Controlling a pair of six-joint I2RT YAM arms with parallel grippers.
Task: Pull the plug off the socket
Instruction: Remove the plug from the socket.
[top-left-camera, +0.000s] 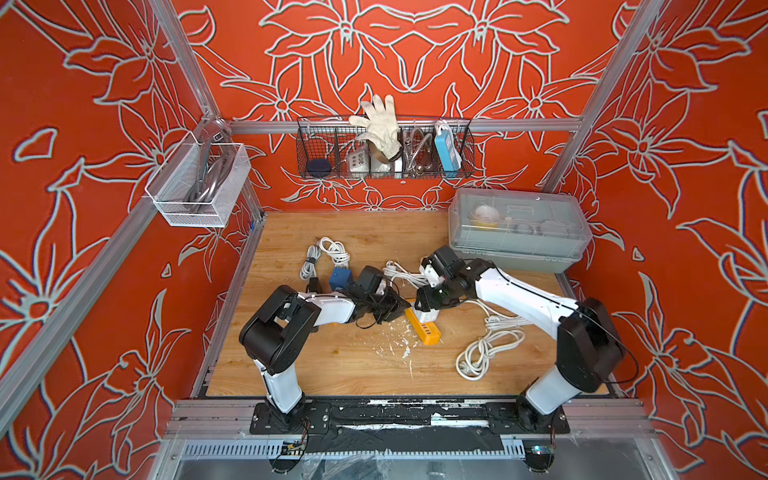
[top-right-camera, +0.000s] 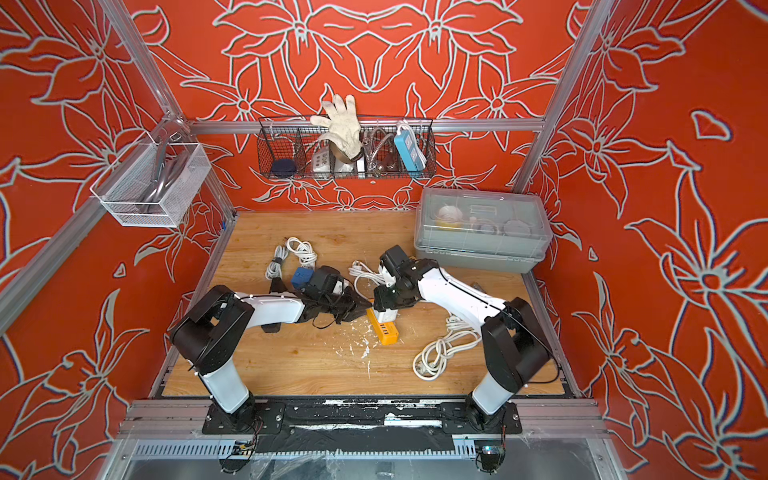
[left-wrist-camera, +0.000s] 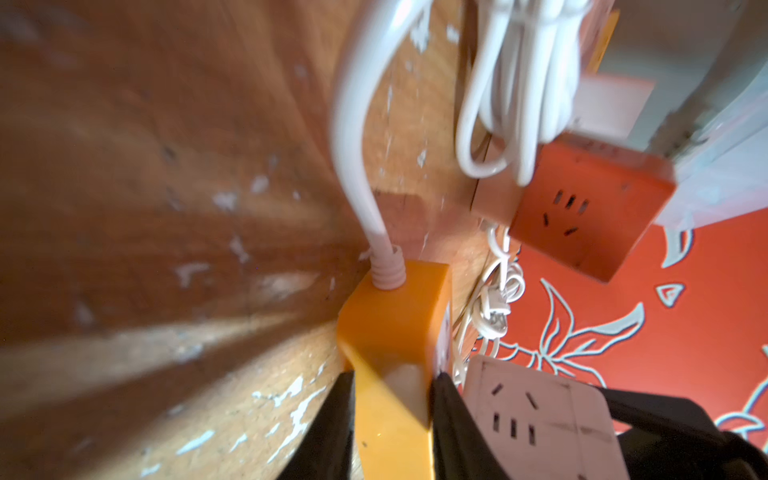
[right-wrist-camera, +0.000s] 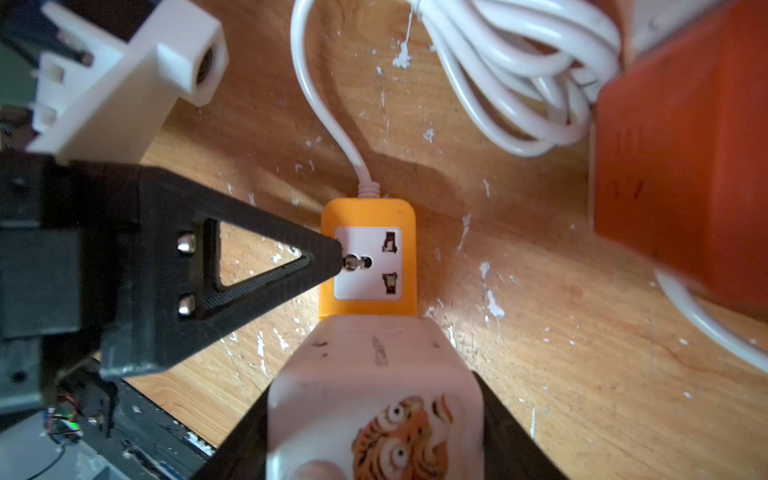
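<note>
Near the middle of the counter (top-left-camera: 332, 365), the orange socket strip (right-wrist-camera: 368, 212) lies with the white, tiger-marked plug (right-wrist-camera: 370, 353) set on its face. I judge the plug not yet free, though the seam between the two is hidden from every view. My left tool (left-wrist-camera: 392, 382) is closed on the strip at the end nearest its cord (right-wrist-camera: 316, 108), with one finger tip on the white socket face. My right tool (right-wrist-camera: 374, 390) is clamped on two opposite sides of the plug, its jaws spread only as far as the plug's width. To do the step well, I should draw the plug straight away from the socket face, along the line of its pins, with no twist. The left tool supplies the opposing hold, so the strip neither rises nor slides with the pull. The plug's smooth sides may slip in my grip. If the pins bind, a slight rocking along the strip's length seems safer than a harder tug.
</note>
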